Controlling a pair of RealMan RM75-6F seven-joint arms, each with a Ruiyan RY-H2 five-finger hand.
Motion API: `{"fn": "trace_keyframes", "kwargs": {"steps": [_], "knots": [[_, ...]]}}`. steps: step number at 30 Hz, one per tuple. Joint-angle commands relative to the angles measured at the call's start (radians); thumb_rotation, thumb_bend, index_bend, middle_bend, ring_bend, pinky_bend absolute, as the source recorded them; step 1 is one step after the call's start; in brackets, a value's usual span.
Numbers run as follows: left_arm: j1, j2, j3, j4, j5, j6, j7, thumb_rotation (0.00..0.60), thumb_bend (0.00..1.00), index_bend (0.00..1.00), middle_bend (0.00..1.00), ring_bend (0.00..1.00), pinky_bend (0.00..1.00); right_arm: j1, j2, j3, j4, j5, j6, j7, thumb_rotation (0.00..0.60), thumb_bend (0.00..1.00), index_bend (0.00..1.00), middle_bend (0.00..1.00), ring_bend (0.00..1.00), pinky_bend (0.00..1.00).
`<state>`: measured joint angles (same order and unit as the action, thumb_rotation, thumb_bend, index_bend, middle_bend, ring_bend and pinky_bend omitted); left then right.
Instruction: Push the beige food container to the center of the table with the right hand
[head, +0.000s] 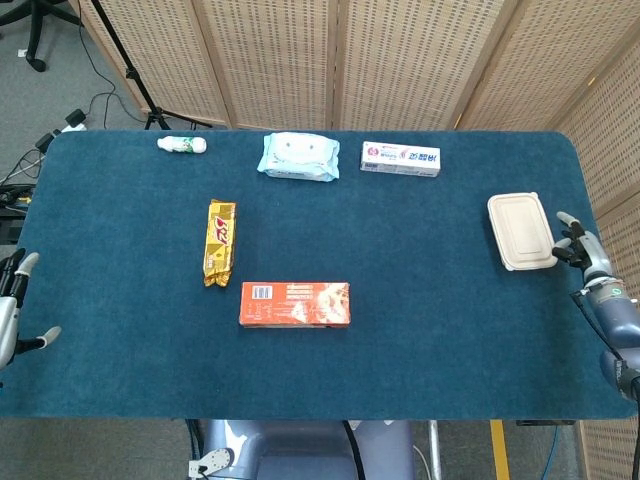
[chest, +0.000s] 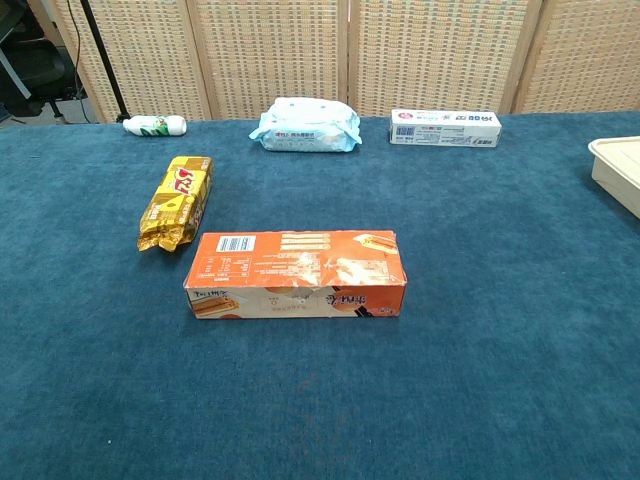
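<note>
The beige food container (head: 521, 231) lies flat with its lid on, near the right edge of the blue table (head: 420, 330); the chest view shows only its left corner (chest: 618, 172) at the frame's right border. My right hand (head: 582, 251) hovers just right of the container, fingers spread, holding nothing; whether it touches the container's side I cannot tell. At the table's left edge my left hand (head: 12, 305) hangs with fingers apart and empty. Neither hand appears in the chest view.
An orange snack box (head: 295, 304) lies front of centre, a yellow wrapped bar (head: 220, 240) to its left. Along the far edge are a small white bottle (head: 182, 145), a wipes pack (head: 298, 156) and a toothpaste box (head: 400, 159).
</note>
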<state>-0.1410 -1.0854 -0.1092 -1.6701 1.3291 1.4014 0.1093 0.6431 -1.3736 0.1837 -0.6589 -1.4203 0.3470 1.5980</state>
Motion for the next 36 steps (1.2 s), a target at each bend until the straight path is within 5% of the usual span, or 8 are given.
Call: {"fn": "trace_keyframes", "kwargs": {"steps": [1, 9, 21, 36], "knots": [[-0.002, -0.003, -0.001, 0.0, -0.006, -0.003, 0.007, 0.6, 0.0, 0.0, 0.0, 0.0, 0.0, 0.018, -0.027, -0.006, 0.036, -0.008, -0.019, 0.019, 0.6, 0.98, 0.05, 0.0, 0.0, 0.0], [-0.016, -0.021, -0.011, 0.006, -0.053, -0.028, 0.05, 0.6, 0.0, 0.0, 0.0, 0.0, 0.0, 0.078, -0.084, -0.005, 0.082, -0.021, -0.072, 0.083, 0.6, 0.98, 0.08, 0.0, 0.0, 0.0], [-0.019, -0.017, -0.019, 0.014, -0.084, -0.039, 0.039, 0.6, 0.0, 0.0, 0.0, 0.0, 0.0, 0.142, -0.087, -0.018, -0.043, -0.052, -0.072, 0.133, 0.6, 1.0, 0.08, 0.0, 0.0, 0.0], [-0.016, 0.002, -0.013, 0.011, -0.07, -0.043, -0.007, 0.6, 0.0, 0.0, 0.0, 0.0, 0.0, 0.171, -0.033, 0.081, -0.308, 0.113, -0.032, -0.156, 0.6, 1.0, 0.09, 0.0, 0.0, 0.0]]}}
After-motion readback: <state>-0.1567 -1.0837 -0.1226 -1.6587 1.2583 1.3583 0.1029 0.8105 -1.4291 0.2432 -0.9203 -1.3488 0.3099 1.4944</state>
